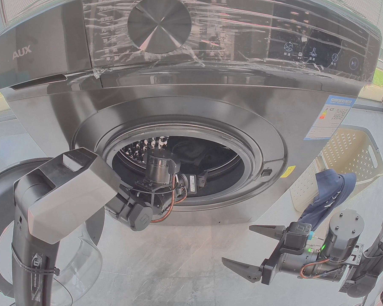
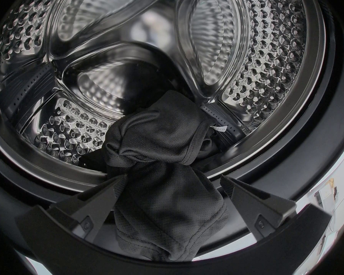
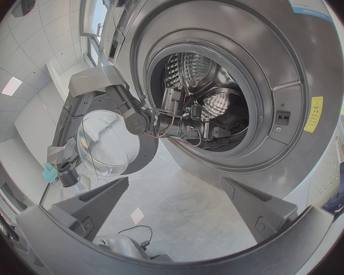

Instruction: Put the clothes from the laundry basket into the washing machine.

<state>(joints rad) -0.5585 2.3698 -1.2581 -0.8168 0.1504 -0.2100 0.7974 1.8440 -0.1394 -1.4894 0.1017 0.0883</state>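
The washing machine stands in front of me with its round door swung open. My left gripper is at the mouth of the drum, open. A black garment lies loose between its fingers, draped from the drum floor over the rubber seal. The head view has this gripper just inside the opening. My right gripper hangs open and empty above the floor, in front of the machine's lower right. Behind it is the white laundry basket, with a navy garment hanging over its rim.
The open glass door stands to the left of the machine, behind my left arm. Pale tiled floor lies in front of the machine. A thin cable lies on the floor below my right gripper.
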